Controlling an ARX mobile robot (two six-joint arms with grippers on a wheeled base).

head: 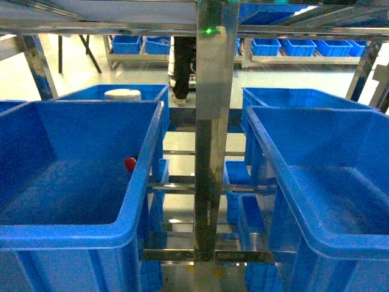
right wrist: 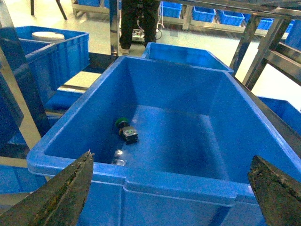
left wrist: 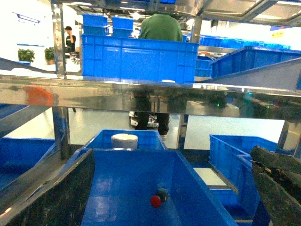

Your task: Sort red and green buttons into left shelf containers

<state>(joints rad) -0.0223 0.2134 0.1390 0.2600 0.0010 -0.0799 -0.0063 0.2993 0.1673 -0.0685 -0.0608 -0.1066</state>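
A red button (left wrist: 156, 201) with a dark base lies on its side on the floor of the left blue container (left wrist: 207, 193), close to that bin's right wall. The head view shows the same red button (head: 130, 163) in the left container (head: 73, 234). A green button (right wrist: 123, 123) with a grey base lies on the floor of the right blue container (right wrist: 178, 181). My left gripper (left wrist: 171, 154) hangs open above the near end of the left bin, holding nothing. My right gripper (right wrist: 172, 156) is open over the near rim of the right bin, also holding nothing. Neither gripper shows in the head view.
A steel shelf upright (head: 214, 121) stands between the two bins, and a steel beam (left wrist: 141, 94) crosses above the left one. Behind the left bin is another blue bin holding a white round lid (head: 122, 94). A person (head: 182, 67) stands beyond the shelf, with more blue bins behind.
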